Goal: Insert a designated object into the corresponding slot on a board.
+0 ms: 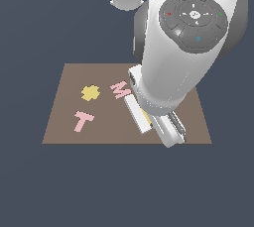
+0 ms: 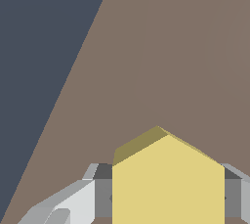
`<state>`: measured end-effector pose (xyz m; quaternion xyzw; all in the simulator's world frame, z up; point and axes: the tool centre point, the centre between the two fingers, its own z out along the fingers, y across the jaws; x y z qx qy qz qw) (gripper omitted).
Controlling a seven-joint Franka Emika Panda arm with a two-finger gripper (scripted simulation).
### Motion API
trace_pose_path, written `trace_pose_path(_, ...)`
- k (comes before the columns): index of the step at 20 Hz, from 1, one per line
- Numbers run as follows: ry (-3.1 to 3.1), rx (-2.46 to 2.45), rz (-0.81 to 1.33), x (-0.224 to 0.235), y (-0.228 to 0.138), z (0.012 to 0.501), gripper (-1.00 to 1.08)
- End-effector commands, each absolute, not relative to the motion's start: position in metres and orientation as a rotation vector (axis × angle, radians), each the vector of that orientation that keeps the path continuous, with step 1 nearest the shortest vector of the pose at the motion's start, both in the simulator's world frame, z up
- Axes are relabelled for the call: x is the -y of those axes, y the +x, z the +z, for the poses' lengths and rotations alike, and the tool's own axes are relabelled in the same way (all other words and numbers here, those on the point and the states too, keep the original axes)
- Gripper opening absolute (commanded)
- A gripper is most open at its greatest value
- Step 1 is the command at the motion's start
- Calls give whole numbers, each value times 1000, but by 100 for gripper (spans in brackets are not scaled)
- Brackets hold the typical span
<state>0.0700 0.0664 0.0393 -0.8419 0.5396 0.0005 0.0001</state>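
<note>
The yellow hexagon piece sits between the two fingers of the gripper, filling the gap from one grey finger to the other in the wrist view, so the fingers are closed in against its sides and holding it. In the wrist view the piece shows a flat pale yellow face with a pointed upper end and a darker yellow edge along one slope, and a grey finger stands on each side of it. In the exterior view only a thin sliver of yellow shows between the white fingers, most of it hidden by the large white arm that covers the middle and the exterior view's right of the scene. The gripper hangs over the brown board, toward the board's near edge and on the exterior view's right of its centre. On the board's other half lie a yellow flower-shaped piece, a pink letter M just beside the arm, and a pink letter T nearer the front edge. The hexagonal slot cannot be seen in either view. Beyond the board the floor is dark blue-grey
</note>
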Motion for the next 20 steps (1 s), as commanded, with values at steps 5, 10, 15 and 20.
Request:
trace_pose_path(5, -2699, -1608, 1, -83, 66, 41, -100)
trace_pose_path(10, -2697, -1610, 1, -83, 66, 33, -100)
trace_pose_path(15, -2698, -1609, 1, -83, 65, 30, 100)
trace_pose_path(20, -2698, -1609, 1, -83, 65, 30, 100)
